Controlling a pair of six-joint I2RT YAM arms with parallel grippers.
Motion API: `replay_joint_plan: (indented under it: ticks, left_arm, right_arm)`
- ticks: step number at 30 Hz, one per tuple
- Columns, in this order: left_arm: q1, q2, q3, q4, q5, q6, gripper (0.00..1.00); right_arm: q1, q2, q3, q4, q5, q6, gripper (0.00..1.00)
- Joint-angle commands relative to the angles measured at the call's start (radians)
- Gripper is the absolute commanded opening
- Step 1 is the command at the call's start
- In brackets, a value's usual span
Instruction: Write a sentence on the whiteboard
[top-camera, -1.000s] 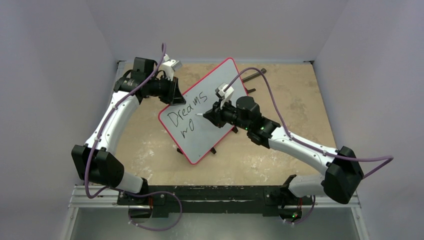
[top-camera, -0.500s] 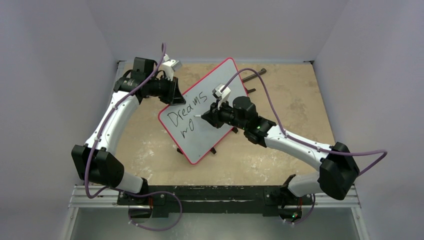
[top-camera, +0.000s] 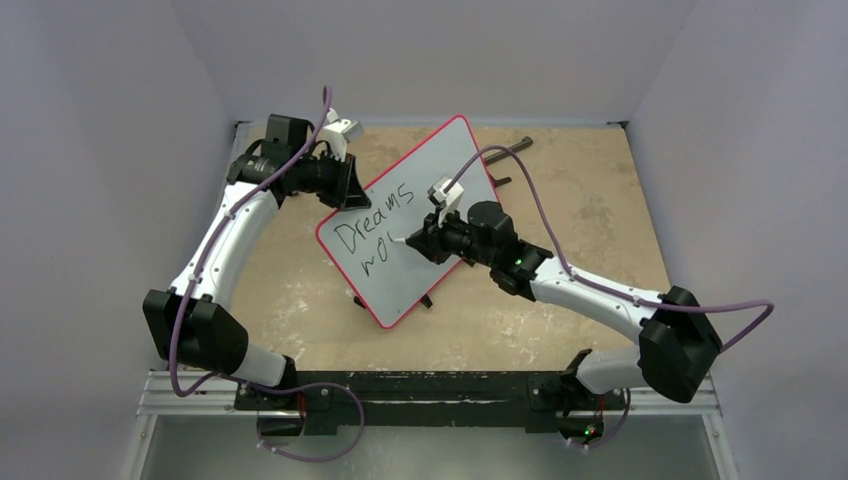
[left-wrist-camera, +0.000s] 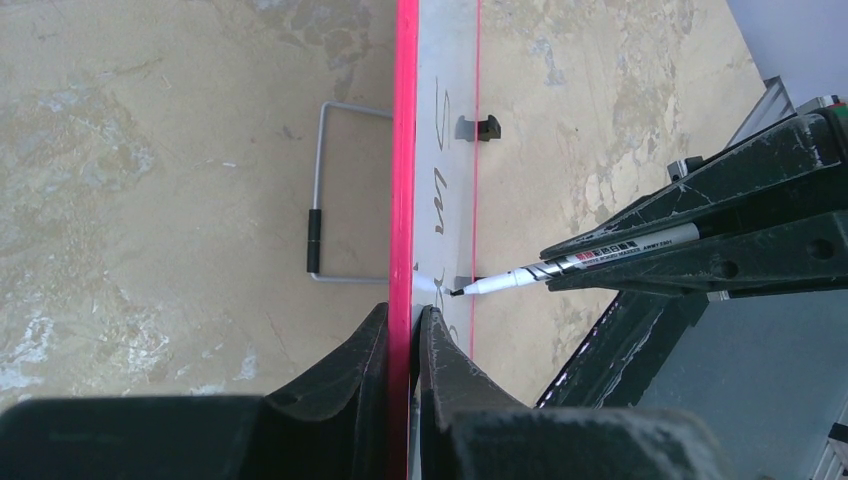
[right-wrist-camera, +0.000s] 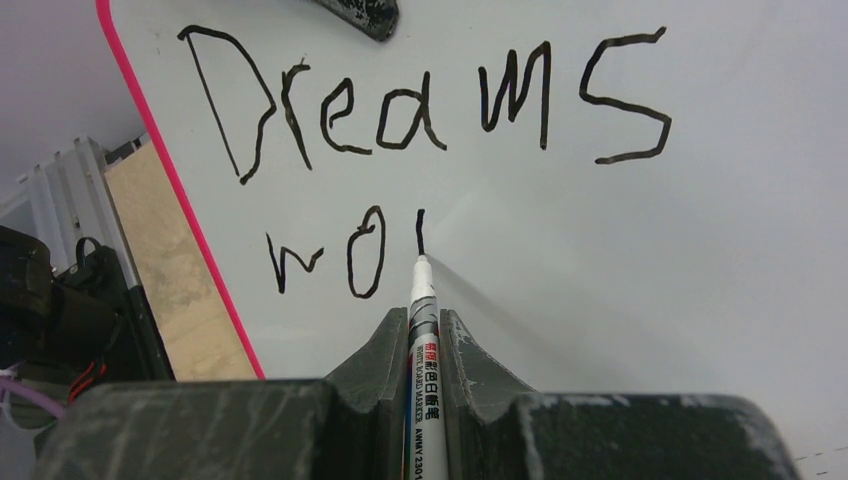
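The right gripper (right-wrist-camera: 422, 320) is clamped tight on a marker (right-wrist-camera: 423, 290), with one finger on each side of it. The marker's tip touches the whiteboard (top-camera: 445, 160) at the bottom of a short black line. That line is the last bit of the sentence (right-wrist-camera: 420, 110). The sentence says "Dreams" on top, and under it "wo" and the short line.

The whiteboard stands tilted in the middle of the table (top-camera: 600, 230). The right arm reaches over its near right side and hides part of it.

Farther back, the left gripper (left-wrist-camera: 405, 322) pinches the red rim (left-wrist-camera: 405, 150) on the board's left edge. A thin wire loop (left-wrist-camera: 318, 200) sits behind the board, and a small black clip (left-wrist-camera: 478, 128) is on the other rim. At the far end, a dark bar (top-camera: 512, 150) lies on the table near the board's corner.
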Motion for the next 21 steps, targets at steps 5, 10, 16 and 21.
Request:
replay_joint_plan:
  ticks: [5,10,16,21]
  left_arm:
    - [0.003,-0.016,0.010,0.048,-0.024,0.028,0.00]
    - [0.003,-0.016,0.010,0.048,-0.024,0.027,0.00]
    - [0.003,-0.017,0.010,0.048,-0.025,0.028,0.00]
    - [0.003,-0.017,0.010,0.049,-0.025,0.028,0.00]
  right_arm:
    - [-0.004,-0.025,-0.057,0.000,0.009,0.012,0.00]
    - [-0.004,-0.035,-0.063,-0.005,0.008,0.018,0.00]
    - [-0.004,-0.038,-0.043,-0.005,0.004,0.022,0.00]
    - [-0.004,-0.030,-0.013,-0.002,-0.004,0.026,0.00]
